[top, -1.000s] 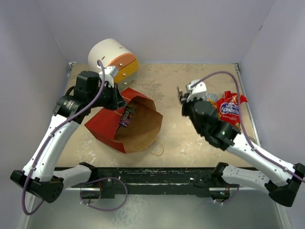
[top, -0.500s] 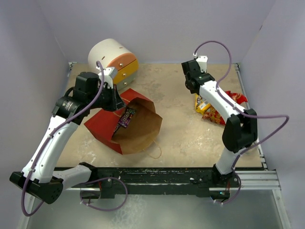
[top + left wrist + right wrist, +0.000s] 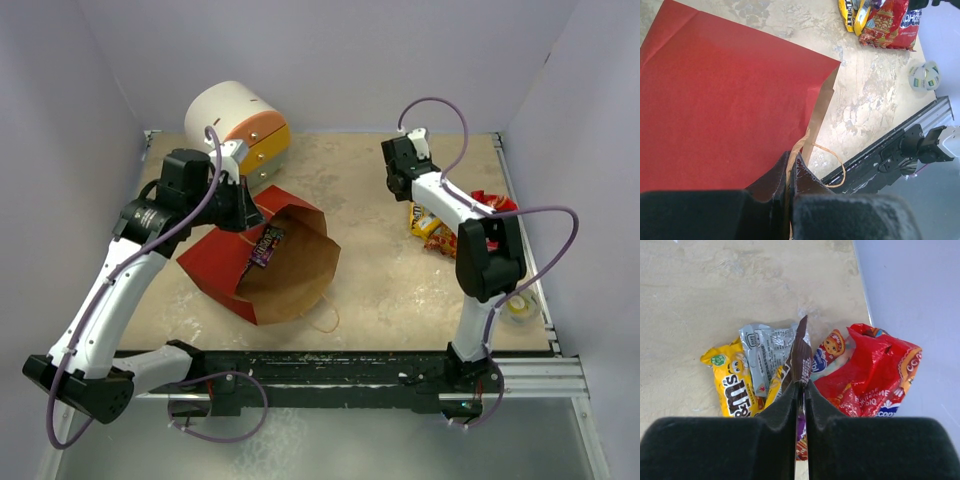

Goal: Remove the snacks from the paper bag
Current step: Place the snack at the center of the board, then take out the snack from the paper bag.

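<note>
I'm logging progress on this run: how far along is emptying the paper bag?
Done: a yellow packet, a silver packet and a red snack bag lie piled at the right. In hand: the right gripper pinches a dark bar above that pile, while the left gripper clamps the edge of the paper bag. Left: at least one purple bar lies inside it.

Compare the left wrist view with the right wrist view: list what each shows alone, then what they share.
Left wrist only: the red paper bag, its rim pinched in the left gripper, its twisted brown handle, a small round tape roll. Right wrist only, clearly: a crinkly silver packet, a dark brown wrapper pinched in the right gripper. Both: the yellow packet and big red snack bag.
</note>
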Controlling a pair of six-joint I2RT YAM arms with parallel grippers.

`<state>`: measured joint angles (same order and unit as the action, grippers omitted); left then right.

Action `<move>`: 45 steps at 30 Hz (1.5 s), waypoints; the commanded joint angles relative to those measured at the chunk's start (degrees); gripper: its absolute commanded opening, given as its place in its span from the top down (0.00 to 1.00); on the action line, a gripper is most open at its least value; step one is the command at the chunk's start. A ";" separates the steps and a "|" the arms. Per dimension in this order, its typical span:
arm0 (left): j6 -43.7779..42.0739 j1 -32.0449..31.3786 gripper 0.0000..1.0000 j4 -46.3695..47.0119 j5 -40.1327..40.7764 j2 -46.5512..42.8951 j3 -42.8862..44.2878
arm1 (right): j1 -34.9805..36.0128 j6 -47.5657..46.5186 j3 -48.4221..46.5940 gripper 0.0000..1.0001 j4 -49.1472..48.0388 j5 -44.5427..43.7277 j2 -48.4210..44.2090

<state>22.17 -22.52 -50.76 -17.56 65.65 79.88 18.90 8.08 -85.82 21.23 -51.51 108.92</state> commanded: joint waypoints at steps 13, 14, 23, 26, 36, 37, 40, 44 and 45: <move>2.93 0.09 1.00 0.65 -3.09 -0.93 2.85 | 2.74 10.42 7.45 0.36 2.52 28.37 -19.01; 2.86 0.08 1.00 0.66 -3.09 -0.99 2.60 | 3.61 11.11 10.68 0.35 0.82 31.42 -22.24; 1.81 0.06 1.00 0.22 -2.46 -2.23 1.12 | 23.10 20.78 34.81 0.27 -15.74 47.43 -39.77; 1.48 0.09 1.00 -0.44 -2.48 -2.63 1.11 | 31.33 22.82 38.06 0.26 -23.36 46.70 -41.77; 3.45 0.11 1.00 0.71 -4.55 -2.63 1.83 | 55.74 2.86 42.46 0.23 -57.91 37.14 -34.40; 3.30 0.11 1.00 0.32 -4.68 -2.40 2.08 | 56.45 -3.37 41.99 0.24 -58.80 39.04 -32.68; 2.50 0.06 1.00 -0.51 -4.89 -2.26 2.40 | 57.47 -21.57 38.03 0.24 -55.02 41.91 -27.62; 1.40 0.10 1.00 -1.77 -4.79 -2.44 3.05 | 56.17 -35.41 33.78 0.23 -53.18 42.65 -21.29; 1.24 0.09 1.00 -1.86 -4.77 -2.43 3.09 | 55.60 -36.48 32.92 0.23 -53.62 42.56 -19.45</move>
<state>24.45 -22.52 -52.60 -21.30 63.68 80.86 76.14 -10.15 -48.10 -29.02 -9.50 85.97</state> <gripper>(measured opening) 0.009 0.771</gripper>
